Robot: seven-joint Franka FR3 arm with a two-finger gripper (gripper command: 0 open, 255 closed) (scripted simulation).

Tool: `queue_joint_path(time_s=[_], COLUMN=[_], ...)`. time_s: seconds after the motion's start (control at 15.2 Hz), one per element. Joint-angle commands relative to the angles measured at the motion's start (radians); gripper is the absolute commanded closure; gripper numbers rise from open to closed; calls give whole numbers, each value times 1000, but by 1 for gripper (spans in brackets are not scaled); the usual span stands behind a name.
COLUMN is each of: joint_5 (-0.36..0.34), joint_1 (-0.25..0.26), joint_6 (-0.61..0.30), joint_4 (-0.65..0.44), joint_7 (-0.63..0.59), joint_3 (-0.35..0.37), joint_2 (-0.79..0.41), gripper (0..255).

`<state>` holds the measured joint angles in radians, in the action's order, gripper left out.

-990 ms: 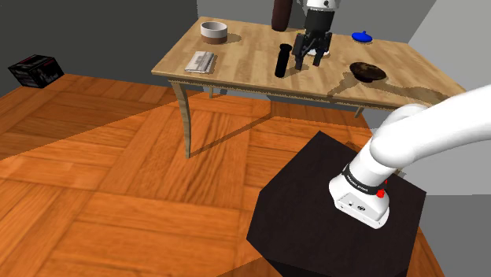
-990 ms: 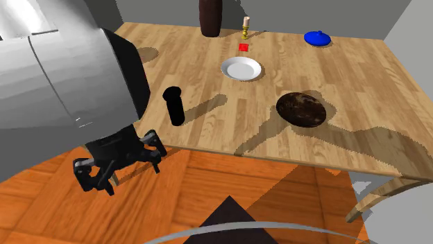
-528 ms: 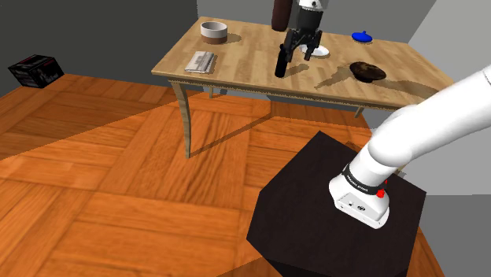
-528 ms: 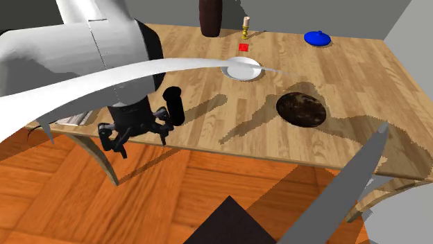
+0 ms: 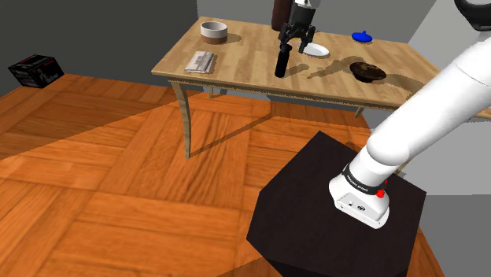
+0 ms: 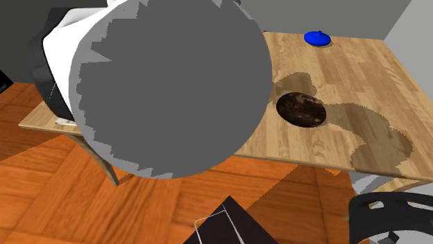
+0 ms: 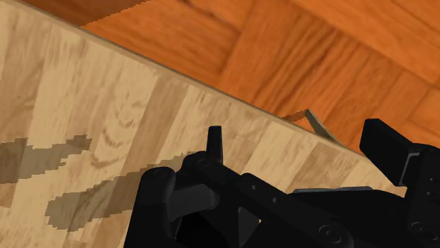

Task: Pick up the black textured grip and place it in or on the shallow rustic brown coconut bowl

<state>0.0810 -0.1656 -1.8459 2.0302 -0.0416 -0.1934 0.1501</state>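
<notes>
The black grip [image 5: 281,60] stands upright on the wooden table [image 5: 236,63], near its front edge. My gripper [image 5: 297,38] hangs open just above the grip's top and slightly to the shoulder view's right of it, with nothing between its fingers. The dark brown bowl [image 5: 367,71] sits on the table further to the right, apart from both. The second exterior view has the bowl [image 6: 301,109] beside the arm's grey bulk, which hides the grip. In the wrist view the gripper [image 7: 296,137] has its fingers apart over the table's edge [image 7: 233,98] and the wood floor.
A white plate [image 5: 316,49] lies just behind the gripper, a blue lidded item [image 5: 362,36] at the back right. A dark vase [image 5: 279,12], a round white-and-brown bowl [image 5: 213,31] and a stack of papers [image 5: 201,62] occupy the table's left half. A black box [image 5: 35,69] sits on the floor.
The gripper has moved up and left in the shoulder view, from beside the plate to just above the grip. The arm now blocks most of the second exterior view.
</notes>
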Motion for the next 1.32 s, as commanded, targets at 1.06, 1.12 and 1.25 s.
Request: queue_joint_path(time_s=[1.06, 1.12, 1.25], joint_5=[112, 112, 112], joint_1=[-67, -67, -67], joint_6=[-151, -151, -151], joint_4=[-202, -202, -202], joint_7=[58, 58, 58], joint_3=[-70, -70, -70], joint_2=[-308, -308, -308], gripper=[0, 0, 0])
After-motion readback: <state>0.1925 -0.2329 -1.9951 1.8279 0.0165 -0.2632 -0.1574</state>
